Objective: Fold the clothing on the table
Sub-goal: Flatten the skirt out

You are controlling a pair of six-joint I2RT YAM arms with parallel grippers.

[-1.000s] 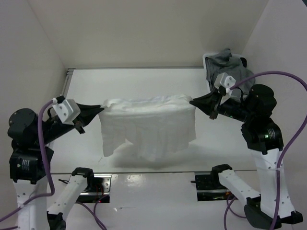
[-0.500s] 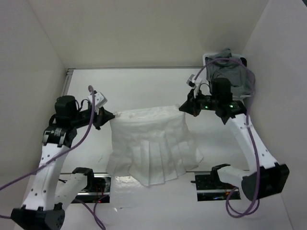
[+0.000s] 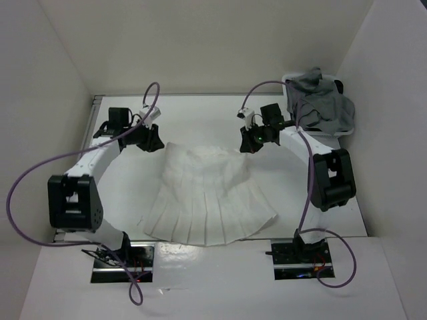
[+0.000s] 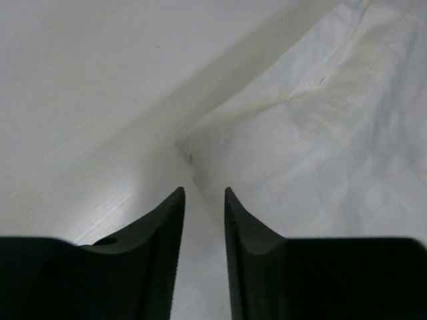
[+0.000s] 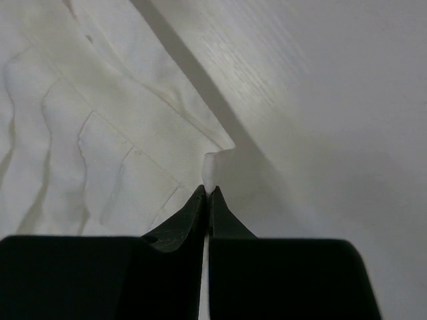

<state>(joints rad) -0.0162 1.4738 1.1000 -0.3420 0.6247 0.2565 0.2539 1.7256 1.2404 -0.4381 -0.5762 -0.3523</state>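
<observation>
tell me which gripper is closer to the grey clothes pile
Right. The right gripper is a short way left of the grey clothes pile, at the right corner of the skirt; the left gripper is beyond the skirt, at its left corner.

looks like a robotics lab test cell tbh: plain white table (image 3: 200, 120) boxed in by bare white panels (image 3: 200, 47), two robot arms (image 3: 73, 200) bolted to metal base plates (image 3: 293, 257), purple cables (image 3: 267, 83) looping loose.

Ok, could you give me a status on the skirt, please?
Left end effector open, just short of skirt corner. Right end effector shut on other waistband corner. Skirt spread on table, unfolded. Grey garments far right, clear.
</observation>
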